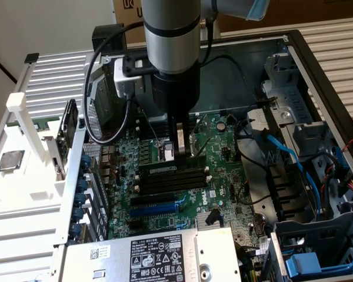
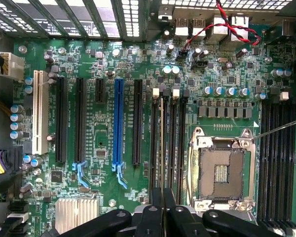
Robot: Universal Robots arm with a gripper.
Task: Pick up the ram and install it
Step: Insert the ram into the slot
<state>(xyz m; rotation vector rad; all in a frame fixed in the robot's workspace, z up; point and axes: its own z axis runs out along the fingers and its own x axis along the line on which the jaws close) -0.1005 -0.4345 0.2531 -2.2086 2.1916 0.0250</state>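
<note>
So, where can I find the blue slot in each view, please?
Exterior view: the blue slot lies low in the picture, between the ram slots and the labelled metal box.
Wrist view: the blue slot stands between two black slots.
Shared landmark: the four black ram slots with white clips run parallel to it, one black slot away.
</note>
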